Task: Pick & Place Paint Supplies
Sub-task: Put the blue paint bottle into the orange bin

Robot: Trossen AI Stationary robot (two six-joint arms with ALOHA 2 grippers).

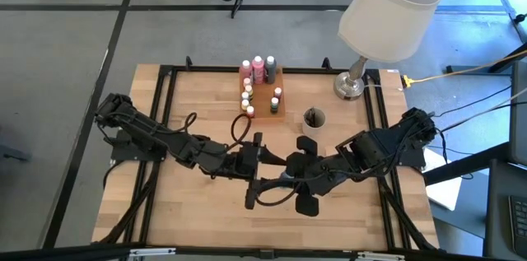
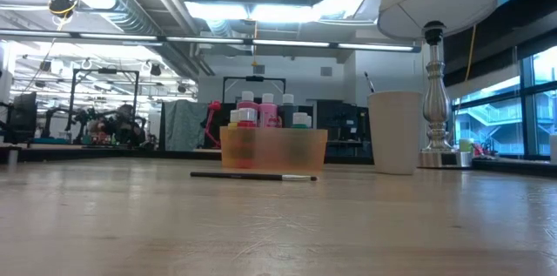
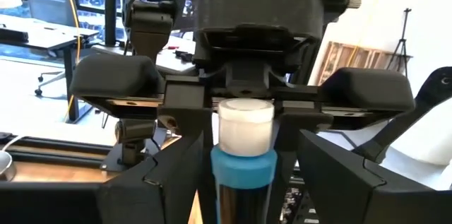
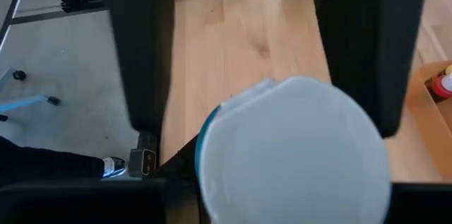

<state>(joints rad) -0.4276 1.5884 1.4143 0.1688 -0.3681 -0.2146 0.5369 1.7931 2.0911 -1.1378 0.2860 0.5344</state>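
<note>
Several bottles [image 1: 257, 72] stand in the orange tray [image 1: 268, 96], and the cup [image 1: 314, 119] beside it holds dark brushes. One brush [image 2: 252, 175] lies on the table [image 1: 198, 220] before the tray. My right gripper [image 4: 261, 75] is clamped on a blue bottle [image 4: 293, 153] at mid-table; my left gripper [image 1: 262, 156] faces it with fingers partly open. From above I can see only a bit of this bottle between the grippers.

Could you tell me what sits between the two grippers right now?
A blue paint bottle with a white cap, seen in both wrist views, between left gripper and right gripper.
</note>
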